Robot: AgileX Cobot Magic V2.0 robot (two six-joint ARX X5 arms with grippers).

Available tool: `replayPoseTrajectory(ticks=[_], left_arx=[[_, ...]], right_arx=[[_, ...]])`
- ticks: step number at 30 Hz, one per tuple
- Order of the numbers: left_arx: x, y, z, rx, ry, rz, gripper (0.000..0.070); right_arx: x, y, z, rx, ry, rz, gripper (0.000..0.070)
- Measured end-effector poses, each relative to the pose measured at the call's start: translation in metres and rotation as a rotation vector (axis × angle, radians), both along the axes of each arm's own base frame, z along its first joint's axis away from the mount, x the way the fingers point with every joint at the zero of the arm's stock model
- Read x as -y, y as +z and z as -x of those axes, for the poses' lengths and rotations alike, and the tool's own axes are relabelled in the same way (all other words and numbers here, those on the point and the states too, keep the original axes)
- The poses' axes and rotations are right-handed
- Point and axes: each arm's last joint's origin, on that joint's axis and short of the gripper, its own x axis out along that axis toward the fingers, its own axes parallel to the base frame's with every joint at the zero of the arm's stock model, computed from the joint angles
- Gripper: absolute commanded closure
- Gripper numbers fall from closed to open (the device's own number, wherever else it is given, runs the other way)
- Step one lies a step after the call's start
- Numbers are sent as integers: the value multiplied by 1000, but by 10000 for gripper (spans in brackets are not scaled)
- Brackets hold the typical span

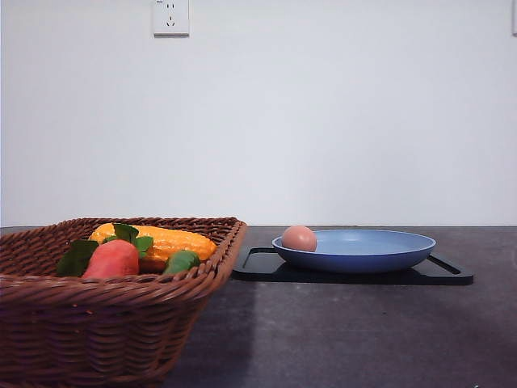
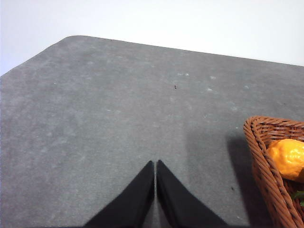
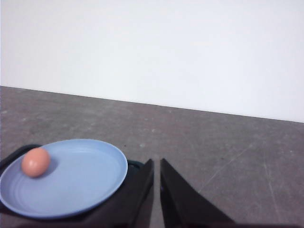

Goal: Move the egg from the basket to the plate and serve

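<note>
The pinkish-tan egg (image 1: 299, 238) lies on the left part of the blue plate (image 1: 380, 252), which rests on a flat black tray (image 1: 448, 275). In the right wrist view the egg (image 3: 35, 162) sits near the plate's (image 3: 90, 180) rim, and my right gripper (image 3: 156, 164) is shut and empty, off to the side of the plate. The brown wicker basket (image 1: 97, 323) stands at the front left. My left gripper (image 2: 155, 164) is shut and empty over bare table, apart from the basket's corner (image 2: 266, 161).
The basket holds an orange-red vegetable with green leaves (image 1: 111, 259), a yellow vegetable (image 1: 166, 242) and a green one (image 1: 182, 261). A white wall with a socket (image 1: 170, 16) rises behind the dark grey table (image 1: 339, 339).
</note>
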Motion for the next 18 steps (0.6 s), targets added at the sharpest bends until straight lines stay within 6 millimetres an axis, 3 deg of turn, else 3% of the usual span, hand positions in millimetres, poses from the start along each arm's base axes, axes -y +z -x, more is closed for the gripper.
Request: replayPoseTrajectory(ticks=[9, 18], left_arx=[[0, 0, 0, 0, 0, 0, 700], [0, 0, 0, 0, 0, 0, 700]], right_arx=[[3, -41, -4, -79, 62, -17, 700], [3, -51, -3, -180, 88, -20, 700]])
